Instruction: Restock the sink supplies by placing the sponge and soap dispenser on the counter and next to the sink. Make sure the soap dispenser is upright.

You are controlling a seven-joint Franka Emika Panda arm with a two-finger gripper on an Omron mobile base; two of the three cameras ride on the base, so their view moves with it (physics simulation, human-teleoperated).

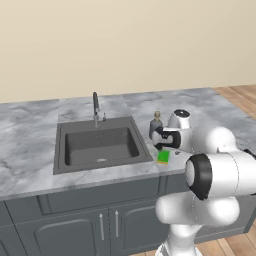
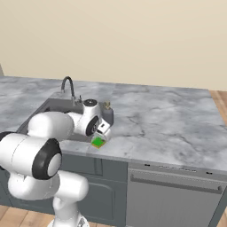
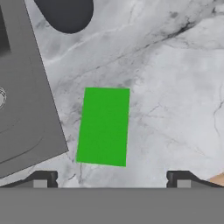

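Observation:
The bright green sponge [image 3: 103,126] lies flat on the marble counter [image 3: 175,87], just right of the sink [image 3: 22,109] and apart from it. In the base views the sponge [image 1: 163,157] [image 2: 98,142] sits near the counter's front edge. My gripper [image 3: 111,178] hovers directly above it, open, with one fingertip on each side and nothing between them. The hand [image 1: 167,142] [image 2: 103,129] points down. The dark grey soap dispenser [image 1: 156,125] [image 2: 108,115] stands upright on the counter behind the sponge, beside the sink's right rim; its rounded body [image 3: 68,15] shows from above.
The dark faucet [image 1: 95,107] [image 2: 67,86] rises at the sink's [image 1: 59,150] back rim. Bare marble counter [image 2: 168,119] stretches to the right of the sponge. Dark grey cabinet fronts [image 1: 75,220] run below the counter edge.

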